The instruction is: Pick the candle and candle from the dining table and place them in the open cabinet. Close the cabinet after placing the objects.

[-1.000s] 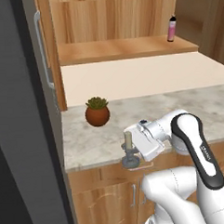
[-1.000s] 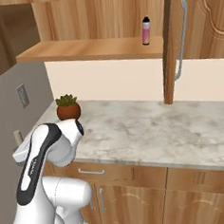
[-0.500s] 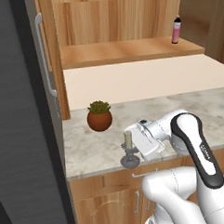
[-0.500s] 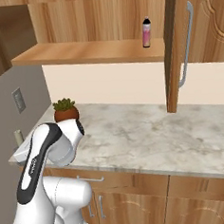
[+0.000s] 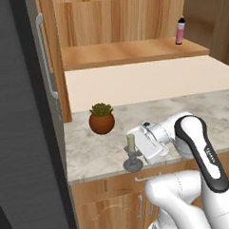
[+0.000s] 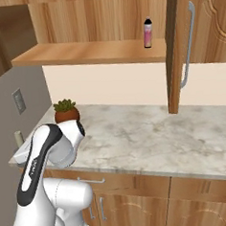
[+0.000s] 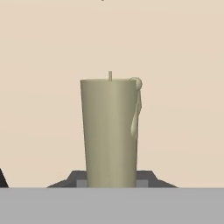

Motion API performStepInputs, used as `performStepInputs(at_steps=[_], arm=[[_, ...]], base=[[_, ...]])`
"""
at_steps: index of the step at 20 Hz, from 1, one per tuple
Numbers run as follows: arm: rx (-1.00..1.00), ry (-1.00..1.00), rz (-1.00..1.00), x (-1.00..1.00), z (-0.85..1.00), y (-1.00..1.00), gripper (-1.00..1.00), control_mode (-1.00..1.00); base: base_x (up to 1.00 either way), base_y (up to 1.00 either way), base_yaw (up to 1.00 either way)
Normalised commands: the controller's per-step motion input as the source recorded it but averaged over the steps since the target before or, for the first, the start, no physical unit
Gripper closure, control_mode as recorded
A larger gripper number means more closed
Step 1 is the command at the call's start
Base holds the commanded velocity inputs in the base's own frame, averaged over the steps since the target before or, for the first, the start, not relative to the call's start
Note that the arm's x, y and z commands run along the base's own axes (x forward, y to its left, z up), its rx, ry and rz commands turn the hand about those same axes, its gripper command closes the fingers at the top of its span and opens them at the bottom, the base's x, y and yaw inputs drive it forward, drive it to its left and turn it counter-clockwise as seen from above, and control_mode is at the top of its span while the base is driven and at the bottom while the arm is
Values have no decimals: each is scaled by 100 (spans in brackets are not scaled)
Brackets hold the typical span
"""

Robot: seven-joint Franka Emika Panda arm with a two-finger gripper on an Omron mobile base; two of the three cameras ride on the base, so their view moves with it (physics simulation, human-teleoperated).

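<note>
Upright, the taper candle stands clamped in the end effector.

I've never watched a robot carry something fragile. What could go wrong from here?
The gripper is shut on the candle, held upright over the counter's front edge; a slip could drop it to the floor. Lifting toward the cabinet shelf, it might clip the potted plant or the open door.
</note>
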Motion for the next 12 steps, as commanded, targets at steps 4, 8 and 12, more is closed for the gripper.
performStepInputs(at_steps=[4,8,12], arm=[[0,0,0,0,0,0,100,100],[0,0,0,0,0,0,100,-100],[0,0,-12,0,16,3,100,-100]], base=[[0,0,0],[0,0,0],[0,0,0]])
